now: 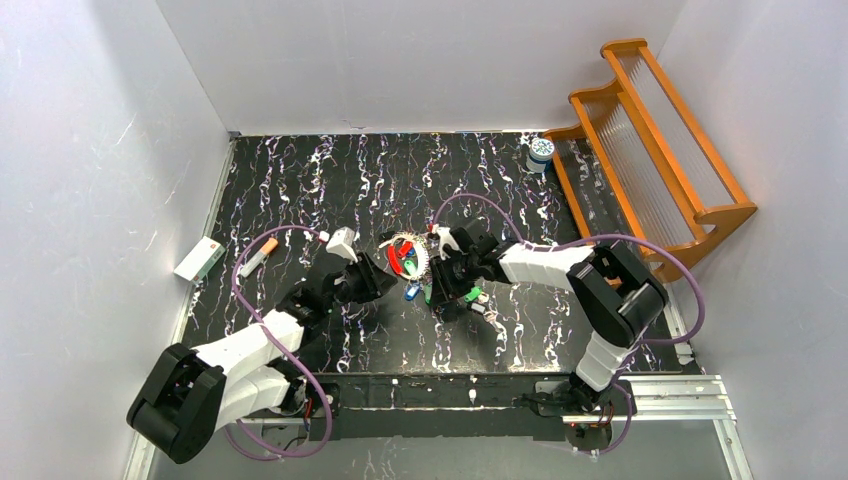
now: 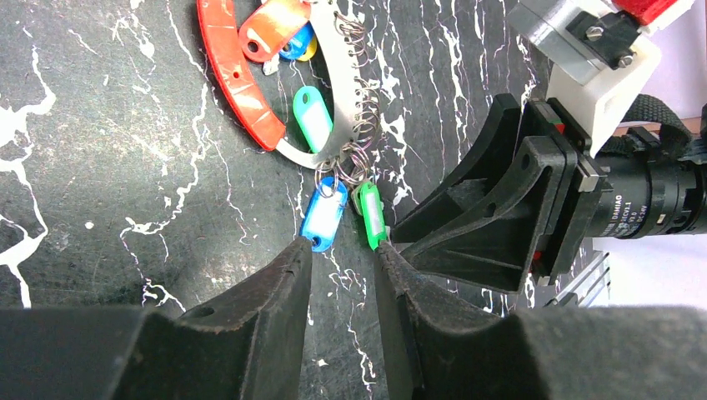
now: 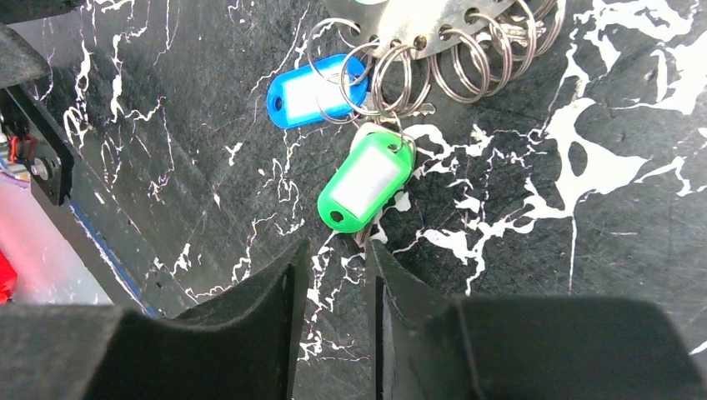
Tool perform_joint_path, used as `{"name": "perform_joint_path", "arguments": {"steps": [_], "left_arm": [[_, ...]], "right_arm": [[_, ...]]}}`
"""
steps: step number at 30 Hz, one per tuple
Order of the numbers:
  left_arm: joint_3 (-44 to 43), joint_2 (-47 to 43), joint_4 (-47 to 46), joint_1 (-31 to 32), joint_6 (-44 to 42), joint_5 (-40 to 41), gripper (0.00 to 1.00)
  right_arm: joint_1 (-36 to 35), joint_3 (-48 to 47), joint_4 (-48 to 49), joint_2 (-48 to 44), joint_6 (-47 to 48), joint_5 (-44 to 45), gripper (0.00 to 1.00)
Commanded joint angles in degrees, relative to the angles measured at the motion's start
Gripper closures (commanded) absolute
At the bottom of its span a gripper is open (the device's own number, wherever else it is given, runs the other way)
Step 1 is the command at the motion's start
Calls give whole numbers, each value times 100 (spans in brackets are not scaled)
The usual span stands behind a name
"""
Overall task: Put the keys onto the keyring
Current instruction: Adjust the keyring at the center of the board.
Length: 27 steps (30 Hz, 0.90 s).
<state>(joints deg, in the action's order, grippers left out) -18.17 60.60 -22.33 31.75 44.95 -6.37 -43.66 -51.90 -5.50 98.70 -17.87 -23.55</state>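
Note:
The keyring [image 1: 408, 256] lies mid-table: a curved metal band [image 2: 343, 92] with holes, small split rings and a red plastic arc [image 2: 236, 77]. A blue-tagged key [image 2: 323, 215] and a green-tagged key [image 2: 369, 217] hang from its rings, and red, blue, yellow and green tags lie inside the loop. My left gripper [image 2: 342, 247] is open and empty, its tips just short of the blue and green tags. My right gripper [image 3: 335, 246] is open and empty, just below the green tag [image 3: 367, 182], with the blue tag [image 3: 313, 90] beyond. The two grippers face each other across the keyring [image 3: 417, 21].
More small keys [image 1: 480, 300] lie loose by the right gripper. An orange-tipped white stick [image 1: 258, 256] and a white box [image 1: 200, 258] lie at the left. A white-and-blue jar [image 1: 541, 152] and a wooden rack [image 1: 650, 140] stand at the back right.

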Motion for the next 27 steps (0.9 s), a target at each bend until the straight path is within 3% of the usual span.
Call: {"name": "perform_joint_path", "arguments": {"steps": [1,17,27], "left_arm": [[-4,-4,-78,15,-48,52,68],[80,179,-242,16,76,-145,67],[93,389,-321,16,92,-255,67]], "right_arm": [[-3,-220,-118,-271,12,243,60],[-2,-1795,-548,782,138,405,72],[16,-1860,-971,830,130,1303,86]]}}
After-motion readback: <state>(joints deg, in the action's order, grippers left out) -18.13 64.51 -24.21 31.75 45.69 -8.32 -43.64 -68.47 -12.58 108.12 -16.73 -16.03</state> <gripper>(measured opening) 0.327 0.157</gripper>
